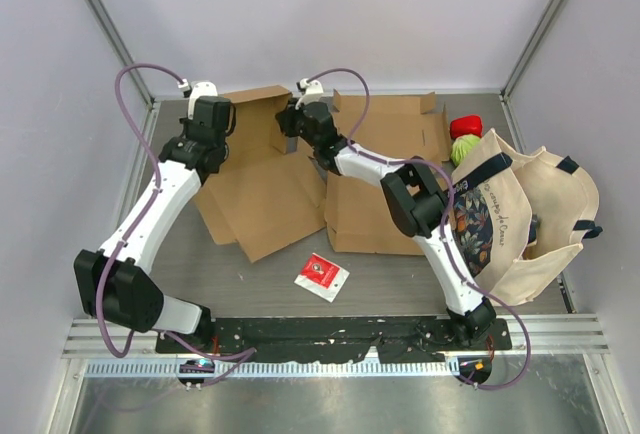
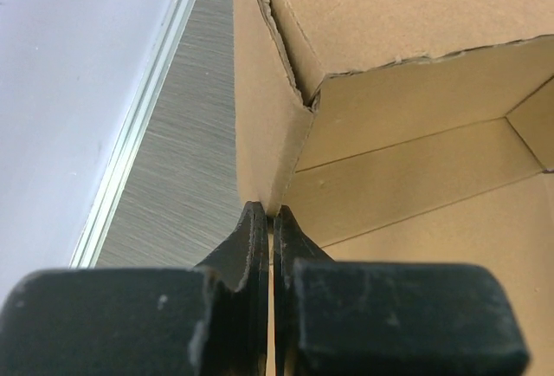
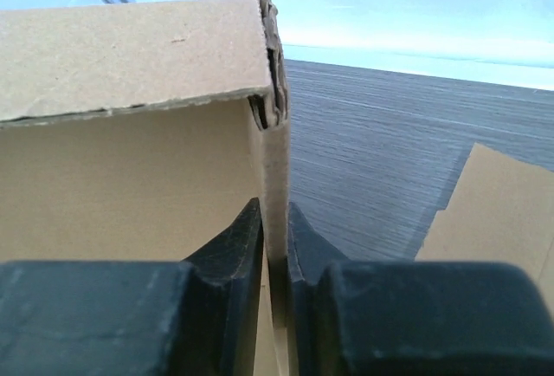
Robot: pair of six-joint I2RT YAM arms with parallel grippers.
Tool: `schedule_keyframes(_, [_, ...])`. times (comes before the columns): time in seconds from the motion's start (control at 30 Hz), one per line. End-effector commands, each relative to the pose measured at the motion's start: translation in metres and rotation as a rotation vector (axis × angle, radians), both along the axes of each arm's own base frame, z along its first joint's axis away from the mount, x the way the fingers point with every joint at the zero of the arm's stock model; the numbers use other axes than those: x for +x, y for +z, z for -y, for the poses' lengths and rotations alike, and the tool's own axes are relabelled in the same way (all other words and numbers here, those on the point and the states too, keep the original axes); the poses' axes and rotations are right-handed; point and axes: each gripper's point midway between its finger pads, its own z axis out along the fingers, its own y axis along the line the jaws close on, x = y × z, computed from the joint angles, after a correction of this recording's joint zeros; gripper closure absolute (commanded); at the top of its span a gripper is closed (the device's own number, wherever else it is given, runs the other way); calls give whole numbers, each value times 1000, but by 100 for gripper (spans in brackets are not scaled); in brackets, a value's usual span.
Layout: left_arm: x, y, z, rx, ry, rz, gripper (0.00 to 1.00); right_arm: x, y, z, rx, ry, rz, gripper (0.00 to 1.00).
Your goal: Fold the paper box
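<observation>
The left jaws are shut tight on a thin upright side wall of the brown cardboard box [image 2: 389, 12], their black fingers [image 2: 249, 255] pressed against either face of it. Just beyond them this wall meets a folded-over top flap at a ragged corner, and to their right the inside of the box opens out. The right jaws straddle the opposite upright wall, with a black finger [image 3: 234, 255] close against each face; whether they press on it or only bracket it I cannot tell. Seen from above, the box [image 1: 255, 189] lies between the two arms, its flat panels spreading from the jaws toward the near edge. Just right of the right jaws lies a flat brown cardboard sheet [image 1: 375, 214]. Nearer than both pairs of jaws, a small red-and-white sachet [image 1: 322, 276] lies on the dark grey brushed bench [image 1: 400, 279]. Well to the right of the right jaws slumps a cream canvas tote bag [image 1: 535, 214] with dark straps. Left of the left jaws the bench ends at a pale metal rail and a plain white wall [image 2: 61, 90]; such walls enclose the far side too.
</observation>
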Motion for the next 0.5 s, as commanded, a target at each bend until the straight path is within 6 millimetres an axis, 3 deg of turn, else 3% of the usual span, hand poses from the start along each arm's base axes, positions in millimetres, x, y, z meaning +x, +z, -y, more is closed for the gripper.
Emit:
schedule_keyframes(0.0, [1, 17, 25, -108, -63, 73, 100, 7, 2, -8, -50, -121, 28, 90])
schedule_keyframes(0.03, [0, 19, 27, -114, -65, 78, 100, 12, 12, -9, -52, -166, 39, 99])
schedule_keyframes(0.07, [-1, 19, 32, -120, -74, 76, 100, 14, -1, 6, -120, -309, 13, 99])
schedule_keyframes(0.17, [-5, 22, 38, -155, -85, 85, 100, 11, -4, 15, -200, -466, 45, 99])
schedule_keyframes(0.33, [-5, 20, 39, -154, -88, 87, 100, 5, -6, 5, -200, -416, 72, 99])
schedule_keyframes(0.4, [-5, 19, 36, -142, -78, 87, 100, 1, 8, -7, -151, -307, 87, 99])
schedule_keyframes(0.43, [-6, 19, 35, -139, -74, 89, 100, -2, 3, -7, -150, -279, 76, 95])
schedule_keyframes(0.47, [-6, 18, 33, -126, -67, 87, 100, -5, 14, -7, -130, -255, 74, 79])
